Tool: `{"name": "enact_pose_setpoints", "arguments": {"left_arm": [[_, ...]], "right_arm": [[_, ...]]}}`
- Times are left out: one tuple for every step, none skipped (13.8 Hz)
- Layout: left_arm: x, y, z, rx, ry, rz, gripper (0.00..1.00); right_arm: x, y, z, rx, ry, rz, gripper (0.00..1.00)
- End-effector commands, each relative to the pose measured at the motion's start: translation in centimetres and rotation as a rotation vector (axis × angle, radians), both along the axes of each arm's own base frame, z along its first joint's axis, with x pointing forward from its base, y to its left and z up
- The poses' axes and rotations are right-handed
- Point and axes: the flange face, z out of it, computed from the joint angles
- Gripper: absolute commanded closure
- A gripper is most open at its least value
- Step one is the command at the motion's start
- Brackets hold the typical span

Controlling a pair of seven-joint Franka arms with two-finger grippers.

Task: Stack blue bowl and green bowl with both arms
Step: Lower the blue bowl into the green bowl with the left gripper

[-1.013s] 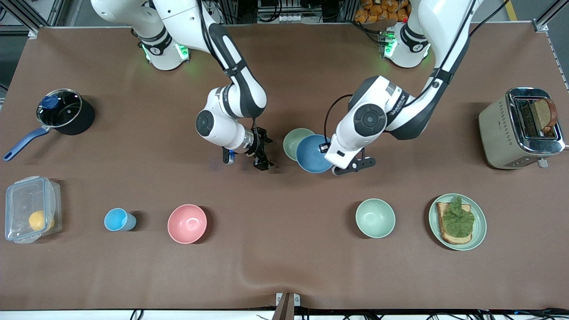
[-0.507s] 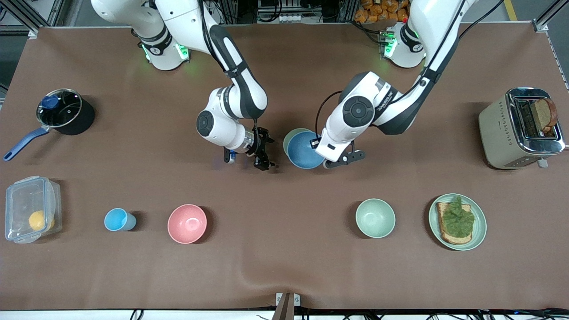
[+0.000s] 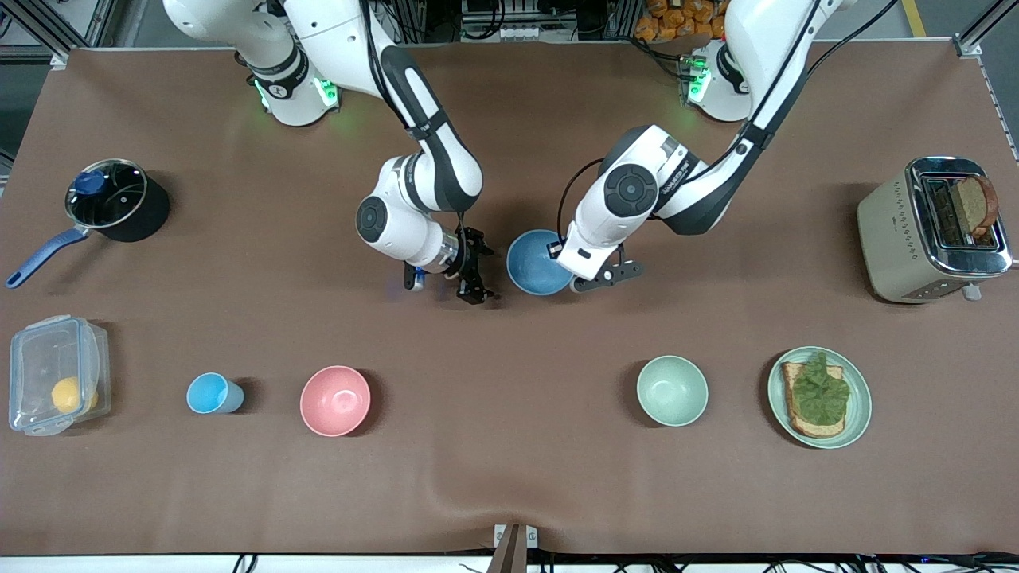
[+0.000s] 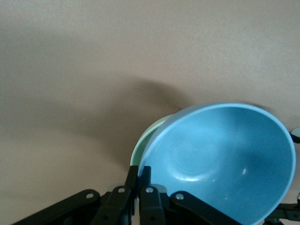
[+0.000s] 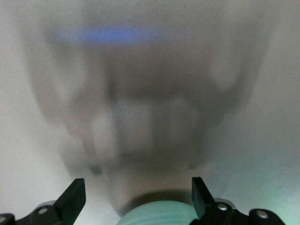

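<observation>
Carried across since a second ago, the blue bowl [image 3: 536, 263], rim pinched by the left gripper [image 4: 138, 187], now covers the green bowl [image 4: 149, 137] mid-table; right gripper [image 3: 473, 274] waits beside, spread. Light, rigid, likely slick: rim-hold suits.

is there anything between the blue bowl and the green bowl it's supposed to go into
Nothing visible. The left gripper, shut on the blue bowl's rim, holds it right over the green bowl, whose rim peeks out beneath it. The right gripper waits open beside them, over the table.
</observation>
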Motion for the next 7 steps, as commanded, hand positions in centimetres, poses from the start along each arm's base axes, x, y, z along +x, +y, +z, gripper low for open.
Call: {"name": "enact_pose_setpoints", "arguments": {"left_arm": [[-1.2, 0.3, -0.2, -0.003, -0.012, 0.025, 1.00], [-1.3, 0.3, -0.5, -0.007, -0.015, 0.026, 1.00], [-1.5, 0.4, -0.8, -0.008, -0.015, 0.026, 1.00], [-1.5, 0.4, -0.9, -0.008, -0.015, 0.026, 1.00], [-1.6, 0.4, -1.1, -0.008, -0.013, 0.026, 1.00], [-1.6, 0.4, -1.2, -0.008, -0.013, 0.025, 1.00], [-1.8, 0.2, -1.3, -0.009, -0.011, 0.021, 1.00]], "right_arm": [[-0.3, 0.7, -0.1, 0.014, -0.013, 0.001, 0.00], [-0.3, 0.8, -0.1, 0.015, -0.015, 0.002, 0.00], [-0.2, 0.7, -0.1, 0.015, -0.014, 0.001, 0.00], [-0.3, 0.8, -0.1, 0.015, -0.014, 0.004, 0.00], [-0.3, 0.8, -0.1, 0.014, -0.016, 0.003, 0.00], [-0.3, 0.7, -0.1, 0.013, -0.014, 0.002, 0.00], [-0.3, 0.7, -0.1, 0.013, -0.014, 0.002, 0.00]]}}
